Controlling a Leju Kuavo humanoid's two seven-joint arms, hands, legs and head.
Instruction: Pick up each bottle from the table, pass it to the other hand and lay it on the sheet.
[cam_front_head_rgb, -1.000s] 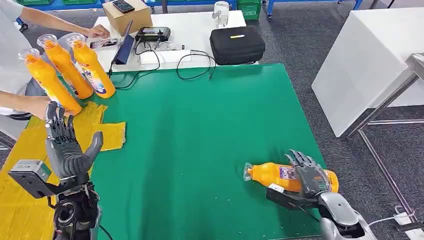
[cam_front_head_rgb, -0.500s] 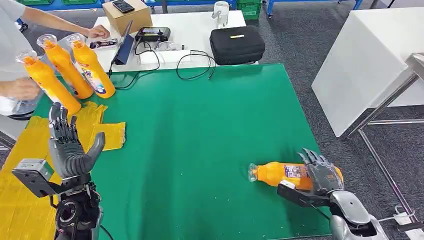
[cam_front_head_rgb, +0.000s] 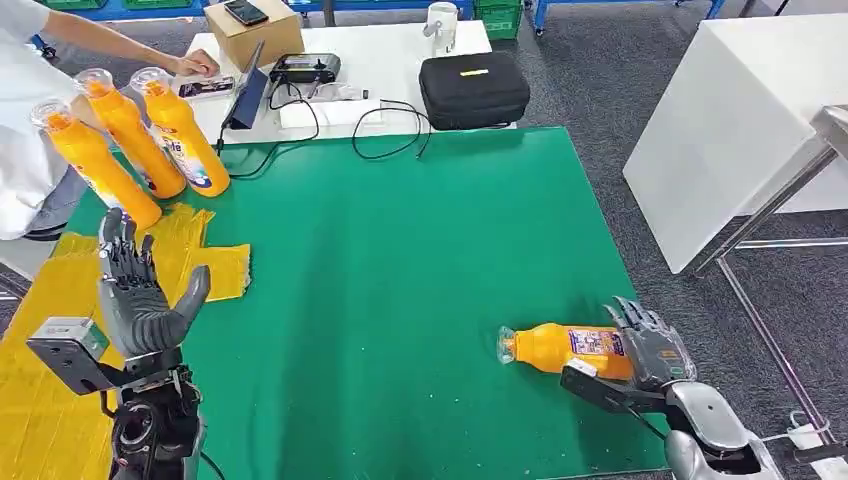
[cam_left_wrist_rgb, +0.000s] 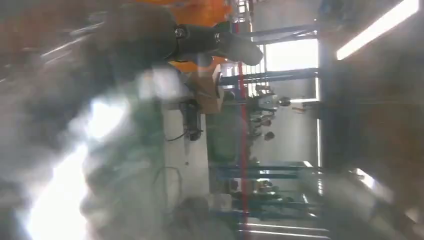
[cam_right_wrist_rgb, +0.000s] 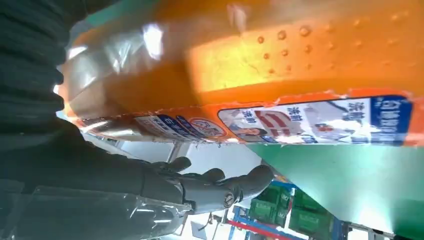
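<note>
The right hand (cam_front_head_rgb: 648, 352) rests open against an orange bottle (cam_front_head_rgb: 560, 348) lying on the green counter (cam_front_head_rgb: 400, 280); the left hand (cam_front_head_rgb: 140, 290) is raised, fingers spread, holding nothing. Three bottles (cam_front_head_rgb: 135, 135) stand beside the yellow sheet (cam_front_head_rgb: 40, 300).

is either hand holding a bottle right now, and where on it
The right hand only rests open against the lying orange bottle at its base end, cap pointing away. The left hand holds nothing, fingers apart.

White desk (cam_front_head_rgb: 400, 60) out back: black case (cam_front_head_rgb: 474, 90) on its right side; cardboard box (cam_front_head_rgb: 254, 38) on the left, phone (cam_front_head_rgb: 246, 12) on top; probably a controller (cam_front_head_rgb: 305, 68) between them.
</note>
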